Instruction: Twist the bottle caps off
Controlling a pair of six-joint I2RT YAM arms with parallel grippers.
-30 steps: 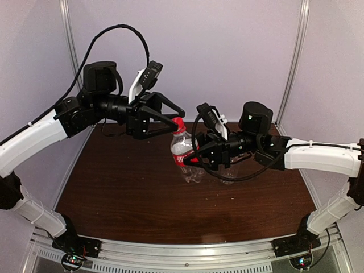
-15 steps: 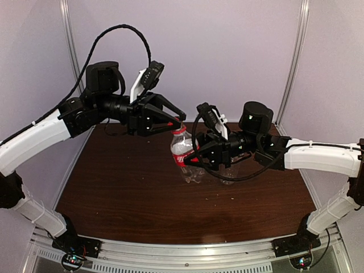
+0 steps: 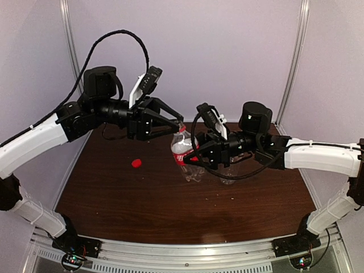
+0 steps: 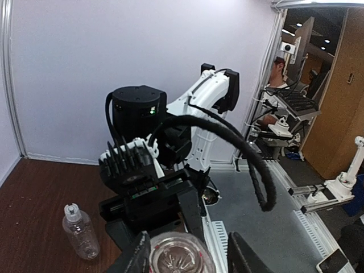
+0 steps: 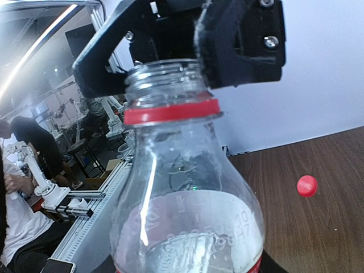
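- Two clear bottles are counted: a slim bottle [image 3: 181,145] with a red label and a wider bottle [image 4: 81,233] without a label.
- Two caps are counted: a red cap [image 3: 136,163] and a white cap [image 4: 71,211].
- Two tools are seen, the left tool [image 3: 178,125] and the right tool [image 3: 192,158].
- The slim bottle is held in the air above the middle of the bench [image 3: 114,193], its long axis roughly vertical and its mouth pointed up.
- Its mouth is uncovered: bare threads are shown above a red ring on the neck in the right wrist view.
- The red cap is falling through the air to the left of the slim bottle, well apart from it; which face is turned up cannot be told.
- The wider bottle is stood upright on the bench with the white cap screwed on top; from above it is largely hidden behind the right tool.
- The left tool is spread, with one finger placed on each side of the open mouth of the slim bottle; nothing is pinched in it.
- The right tool is pressed around the body of the slim bottle at the label, from the right side.
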